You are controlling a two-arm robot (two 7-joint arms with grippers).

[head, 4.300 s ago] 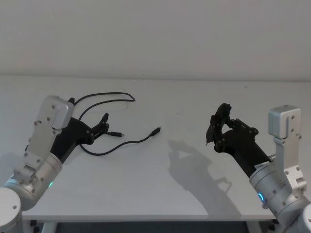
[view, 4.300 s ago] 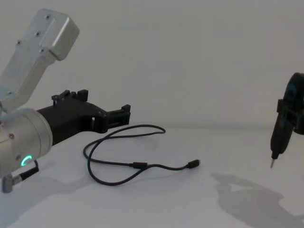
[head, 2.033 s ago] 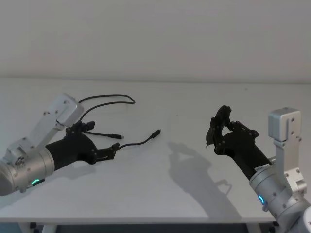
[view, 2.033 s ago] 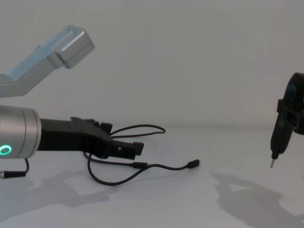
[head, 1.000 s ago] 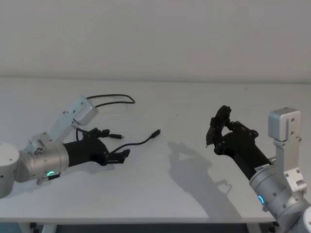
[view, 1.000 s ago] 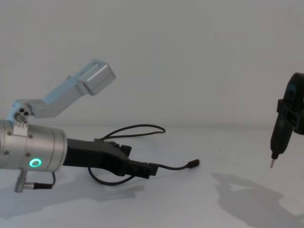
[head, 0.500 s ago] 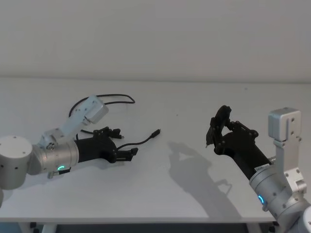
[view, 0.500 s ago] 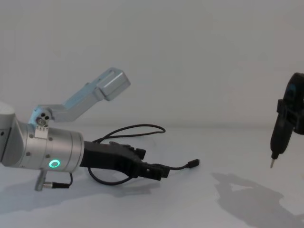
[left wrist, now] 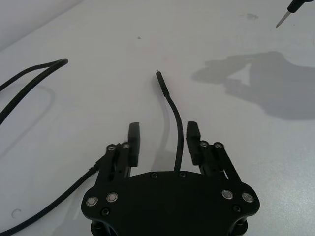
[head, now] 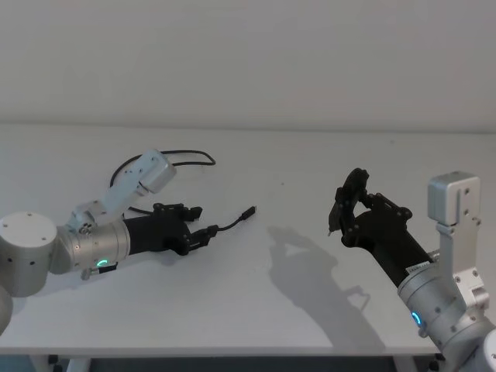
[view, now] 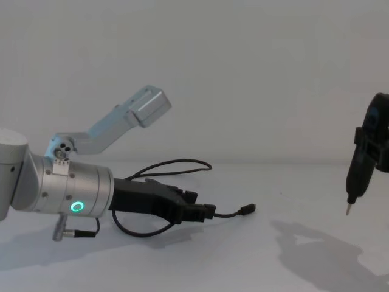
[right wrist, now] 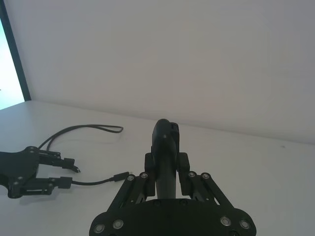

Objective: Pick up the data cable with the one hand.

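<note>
Between left claw jaws lies the data cable.

soft even light, blurred shadows

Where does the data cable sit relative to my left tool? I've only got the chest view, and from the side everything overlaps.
Observer: The left wrist view shows the data cable running lengthwise between the two fingers of the left tool.
Operator: Is it pinched?
Observer: No. The fingers stand open, spread wider than the cord and not closed on it.
Operator: What is the right tool doing?
Observer: The right wrist view shows the right tool shut on a dark screwdriver standing between its fingers.
</note>
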